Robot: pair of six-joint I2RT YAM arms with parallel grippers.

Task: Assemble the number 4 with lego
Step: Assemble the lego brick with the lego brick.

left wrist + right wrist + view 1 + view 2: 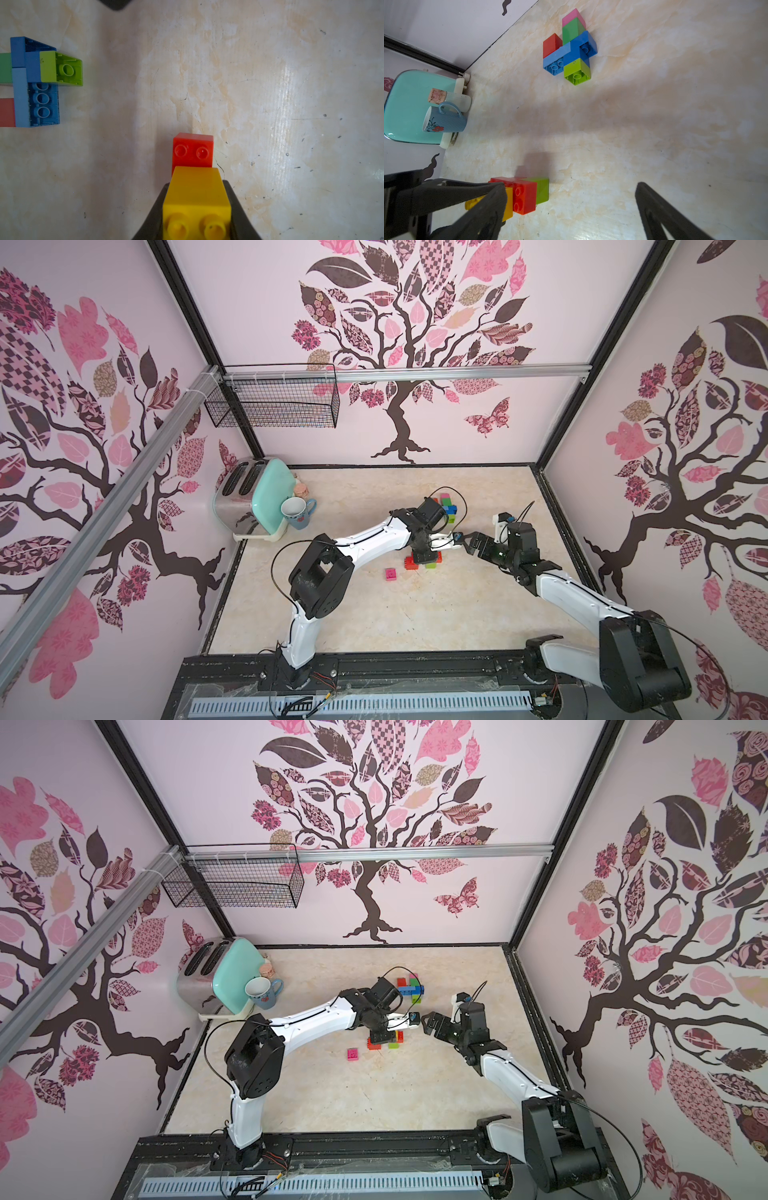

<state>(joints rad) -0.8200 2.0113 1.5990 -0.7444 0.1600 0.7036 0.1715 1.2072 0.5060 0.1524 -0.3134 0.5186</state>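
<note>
4 looks roughly formed: far cluster (571, 49) of lego in red, blue, green, pink, lime. Near side unfinished — left gripper (196, 184) pinches a yellow brick (196, 199) just beside the red brick (193, 150); right gripper (571, 187) spread, empty. Loose pink brick (390, 574) unplaced.

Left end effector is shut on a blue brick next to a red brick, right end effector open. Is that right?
Not quite. The left end effector is shut on a yellow brick, not a blue one; the left wrist view shows it. The rest holds: it is next to a red brick, and the right end effector is open.
</note>
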